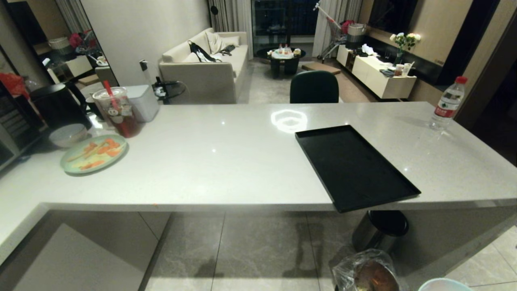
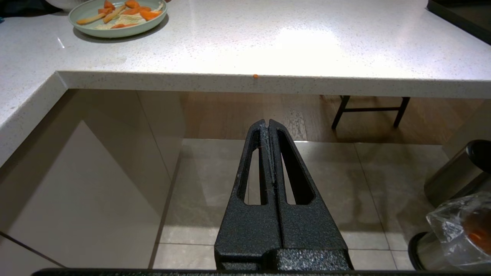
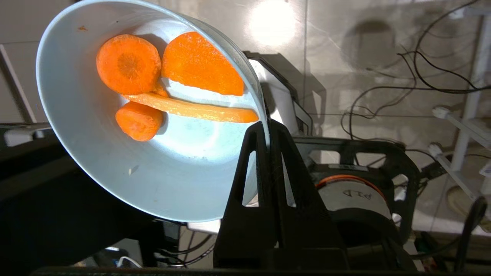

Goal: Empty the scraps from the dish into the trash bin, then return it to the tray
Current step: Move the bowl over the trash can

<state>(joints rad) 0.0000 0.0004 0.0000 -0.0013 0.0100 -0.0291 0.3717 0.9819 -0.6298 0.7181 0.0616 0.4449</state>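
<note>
Home, open kitchen-living room: stone counter, sofa, coffee table, sideboard with flowers.

The black left gripper, fingers pressed together, is held higher than the white speckled counter; a round green plate sits near its far edge.
</note>
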